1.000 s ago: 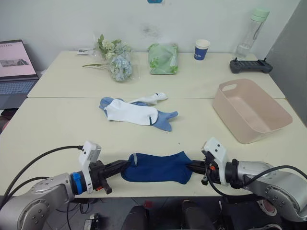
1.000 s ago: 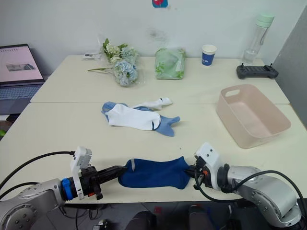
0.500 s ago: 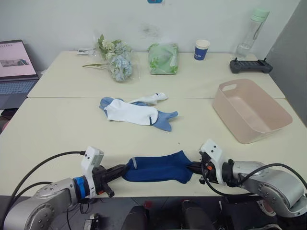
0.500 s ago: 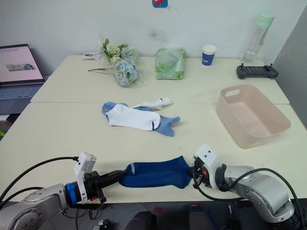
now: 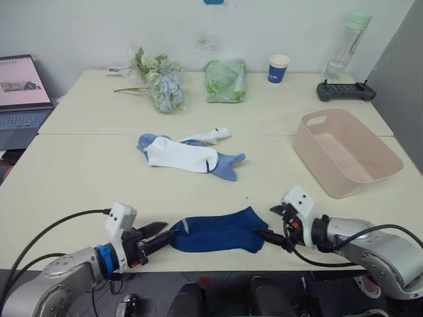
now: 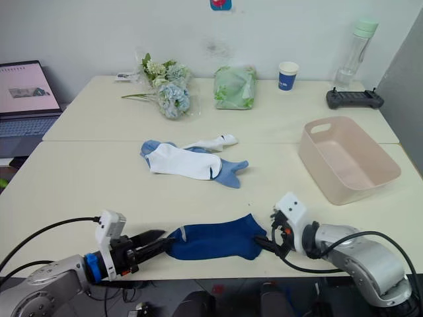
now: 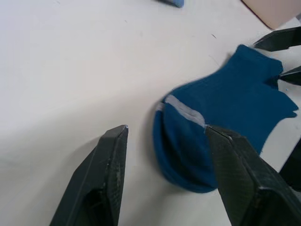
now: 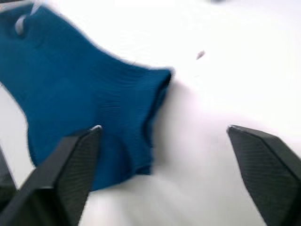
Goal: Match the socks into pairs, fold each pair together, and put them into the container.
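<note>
The navy socks (image 5: 218,231) lie flat near the table's front edge, one layer on the other (image 7: 221,117). My left gripper (image 5: 157,232) stands open with one finger over their toe end. My right gripper (image 5: 272,223) is open wide at the other end, with the sock edge (image 8: 94,94) between its fingers but not pinched. In the middle of the table, two white socks (image 5: 180,156) lie over two light blue socks (image 5: 228,166) in a loose heap. The pink container (image 5: 316,168) sits empty at the right.
Along the back of the table are a flower bunch (image 5: 158,82), a green bag (image 5: 225,80), a blue paper cup (image 5: 278,68), a clear bottle (image 5: 347,46) and a black controller (image 5: 345,90). A laptop (image 5: 23,92) stands at the far left.
Both grippers have opened and let go of the navy socks, which were stretched between them. The socks now rest slack on the table, and both arms have drawn back slightly.
</note>
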